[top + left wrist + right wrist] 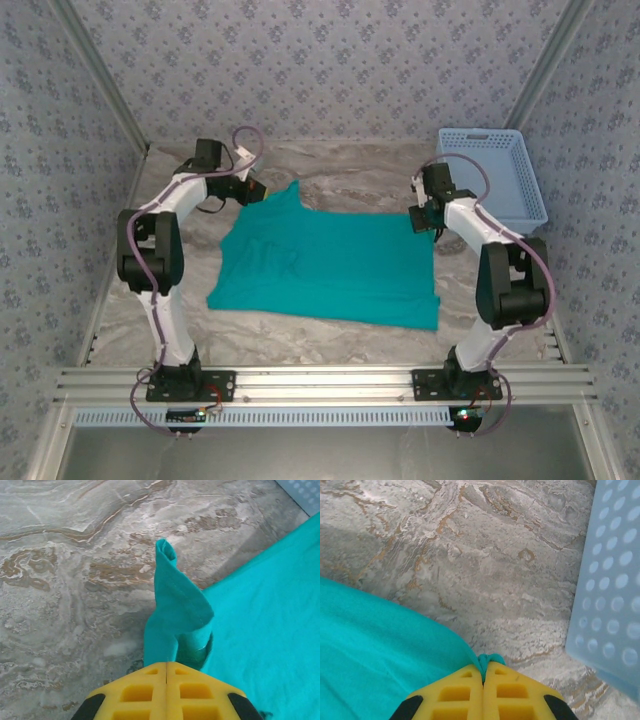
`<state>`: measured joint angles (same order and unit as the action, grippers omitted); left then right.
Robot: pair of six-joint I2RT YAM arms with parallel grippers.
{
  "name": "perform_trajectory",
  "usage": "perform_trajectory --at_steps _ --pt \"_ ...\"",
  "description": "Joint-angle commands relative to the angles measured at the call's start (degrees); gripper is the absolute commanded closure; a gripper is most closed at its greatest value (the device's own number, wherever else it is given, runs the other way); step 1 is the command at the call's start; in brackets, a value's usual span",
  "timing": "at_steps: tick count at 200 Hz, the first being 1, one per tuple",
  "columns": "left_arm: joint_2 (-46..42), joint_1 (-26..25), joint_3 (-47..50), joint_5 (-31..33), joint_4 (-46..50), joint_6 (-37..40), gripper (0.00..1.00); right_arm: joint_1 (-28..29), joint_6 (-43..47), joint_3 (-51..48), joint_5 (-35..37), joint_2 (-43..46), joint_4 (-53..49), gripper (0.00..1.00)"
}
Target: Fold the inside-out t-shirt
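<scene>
Left pincer (166,665), right pincer (483,667), seemingly on t-shirt (330,265)

The t-shirt (260,630) runs off the left wrist view's right and bottom edges; the basket (612,605) is cut by the right wrist view's right edge; pinched cloth vanishes between both closed jaws

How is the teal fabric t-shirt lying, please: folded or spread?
Spread, unfolded: the teal fabric t-shirt lies mostly flat on the marbled table.
</scene>
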<state>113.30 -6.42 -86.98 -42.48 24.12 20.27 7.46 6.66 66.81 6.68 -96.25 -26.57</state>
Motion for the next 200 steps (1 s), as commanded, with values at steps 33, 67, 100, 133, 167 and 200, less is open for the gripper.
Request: perform_trajectory --at_steps 33,67,100,133,167,200 --pt "-10.3 0.1 3.7 -1.6 3.2 6.4 1.00 1.3 -4.8 -3.2 -1.4 7.1 -3.3 1.00" --pt "-14.4 0.1 6.1 -0.4 6.9 9.3 1.00 2.8 -4.5 -4.2 -0.2 9.9 -5.7 1.00" --pt "-18.5 0.0 9.9 -0.5 9.5 12.2 1.00 2.8 -6.5 -6.4 3.0 12.0 -6.2 1.00" --pt "-23.1 0.1 14.4 1.4 14.5 15.3 1.00 3.0 -13.8 -11.2 3.8 15.8 -6.9 0.98" --pt "-29.5 0.0 22.3 3.2 13.4 12.9 1.00 2.9 -21.7 -17.2 10.2 17.5 -7.1 0.87" --pt "-34.2 -1.1 25.1 -0.4 17.3 6.8 0.88 2.6 -23.4 -18.7 13.3 20.3 -7.6 0.65"
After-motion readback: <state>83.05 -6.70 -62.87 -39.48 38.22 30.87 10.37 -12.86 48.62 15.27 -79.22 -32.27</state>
